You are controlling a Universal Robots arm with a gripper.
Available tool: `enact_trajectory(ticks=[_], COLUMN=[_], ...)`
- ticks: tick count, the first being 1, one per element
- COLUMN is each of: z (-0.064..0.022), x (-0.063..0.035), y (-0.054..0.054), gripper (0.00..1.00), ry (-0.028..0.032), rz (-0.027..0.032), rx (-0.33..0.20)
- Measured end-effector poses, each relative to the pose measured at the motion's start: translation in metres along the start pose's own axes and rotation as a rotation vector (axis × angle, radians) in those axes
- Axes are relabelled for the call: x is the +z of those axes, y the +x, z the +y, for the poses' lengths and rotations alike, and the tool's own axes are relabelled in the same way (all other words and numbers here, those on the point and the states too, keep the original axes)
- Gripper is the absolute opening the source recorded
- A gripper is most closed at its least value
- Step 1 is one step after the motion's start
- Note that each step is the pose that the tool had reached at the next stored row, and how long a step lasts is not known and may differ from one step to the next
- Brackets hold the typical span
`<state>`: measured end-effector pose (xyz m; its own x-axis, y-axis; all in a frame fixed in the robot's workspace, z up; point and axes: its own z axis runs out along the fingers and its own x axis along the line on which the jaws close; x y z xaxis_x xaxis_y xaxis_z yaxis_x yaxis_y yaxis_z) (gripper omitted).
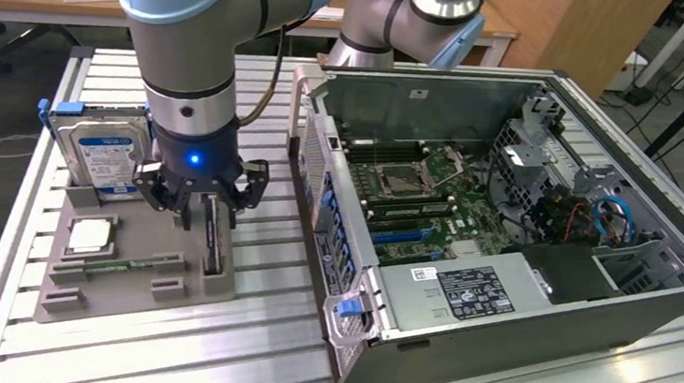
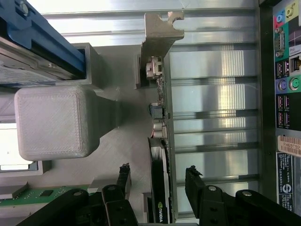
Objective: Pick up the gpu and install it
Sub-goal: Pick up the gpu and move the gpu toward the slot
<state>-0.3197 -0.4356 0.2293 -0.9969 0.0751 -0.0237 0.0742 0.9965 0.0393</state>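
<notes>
Now the hand [image 1: 207, 219] hangs with its fingers [image 2: 123, 181] apart, one on either side of the gpu [image 2: 159, 117] and clear of it. The gpu stands on edge in a grey holder [image 1: 119, 288] near the bench [image 1: 175, 364] edge at the exterior view's left, beside the open computer case [image 1: 499, 263].

gpu [image 2: 159, 197]: dark glossy card, bare silvery metal bracket [image 2: 160, 30] | holder [image 2: 51, 122]: matt grey plastic, fine ribbed grain | counter [image 2: 211, 94]: brushed aluminium slats, bright sheen | hard drive [image 1: 101, 154]: silver metal, smooth blue label [image 1: 107, 161] | case [image 1: 608, 306]: dull grey sheet metal | pincer [image 2: 157, 169]: matt black finish
</notes>
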Motion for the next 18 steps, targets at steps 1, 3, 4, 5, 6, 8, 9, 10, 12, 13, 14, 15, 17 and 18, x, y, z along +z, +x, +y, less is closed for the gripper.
enact_trajectory(ticks=[1, 3, 4, 5, 6, 8, 9, 10, 12, 13, 14, 15, 17, 18], z=[0.0, 0.0001, 0.0002, 0.0003, 0.0003, 0.0004, 0.0005, 0.0005, 0.0004, 0.0004, 0.0004, 0.0004, 0.0004, 0.0004], x=[-0.0003, -0.0024, -0.0037, -0.005, -0.0062, -0.0081, -0.0084, -0.0084, -0.0084, -0.0084, -0.0085, -0.0085, -0.0084, -0.0084], y=[0.0, 0.0, -0.0001, -0.0001, -0.0001, -0.0002, -0.0002, -0.0002, -0.0002, -0.0002, -0.0002, -0.0002, -0.0002, -0.0002], gripper=[0.59, 0.59, 0.59, 0.59, 0.59, 0.59, 0.59, 0.59, 0.59, 0.59, 0.59, 0.59, 0.58, 0.51], ry=[-0.0001, 0.0, 0.0001, 0.0005, 0.0013, 0.0025, 0.0029, 0.0029, 0.003, 0.003, 0.0031, 0.003, 0.003, 0.003], rz=[-0.0001, 0.0, 0.0, -0.0001, -0.0001, -0.0002, -0.0003, -0.0004, -0.0003, -0.0003, -0.0002, -0.0003, -0.0003, -0.0003], rx=[0.0, 0.0, 0.0, 0.0, 0.0, 0.0, 0.0, 0.0, 0.0, 0.0, 0.0, 0.0, 0.0, 0.0])
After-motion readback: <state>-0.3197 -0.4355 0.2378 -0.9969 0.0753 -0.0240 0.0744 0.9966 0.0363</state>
